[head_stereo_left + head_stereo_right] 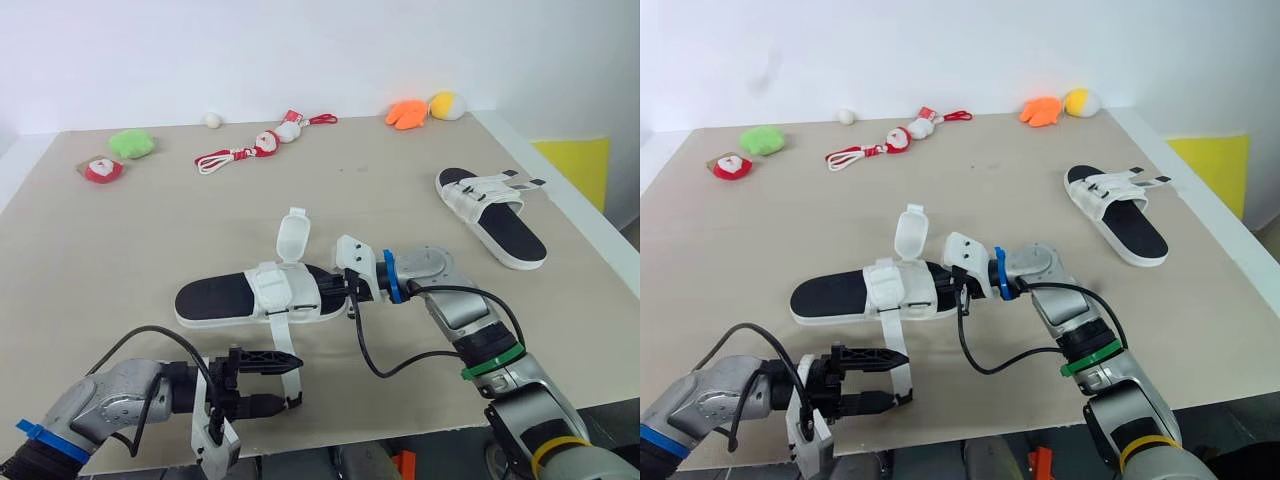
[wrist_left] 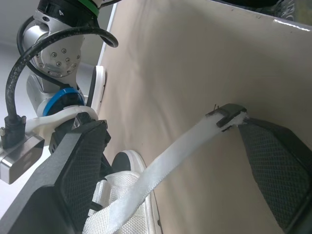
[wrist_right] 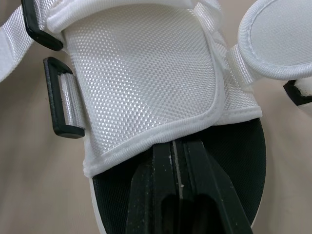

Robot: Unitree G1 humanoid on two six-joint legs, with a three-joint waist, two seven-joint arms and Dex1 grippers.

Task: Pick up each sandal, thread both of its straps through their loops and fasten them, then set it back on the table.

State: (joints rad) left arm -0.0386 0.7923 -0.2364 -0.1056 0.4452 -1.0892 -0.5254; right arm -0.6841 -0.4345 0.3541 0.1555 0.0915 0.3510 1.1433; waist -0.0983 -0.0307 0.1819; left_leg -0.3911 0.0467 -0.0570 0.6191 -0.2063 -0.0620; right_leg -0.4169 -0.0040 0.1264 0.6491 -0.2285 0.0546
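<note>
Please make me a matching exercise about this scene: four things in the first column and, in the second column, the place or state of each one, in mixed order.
Column one
1. near sandal
2. far sandal
3. left hand
4. right hand

Column two
A. fingers together, at the edge of the white upper
B. lies by the right edge of the table
C. fingers open, a strap between them
D. one flap standing up

Pairs: 1-D, 2-B, 3-C, 4-A

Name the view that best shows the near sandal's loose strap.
Left wrist view: the loose strap runs large and unobstructed to its tip, inside the open left end effector. The eye views show it as a thin strip from the near sandal.
</note>
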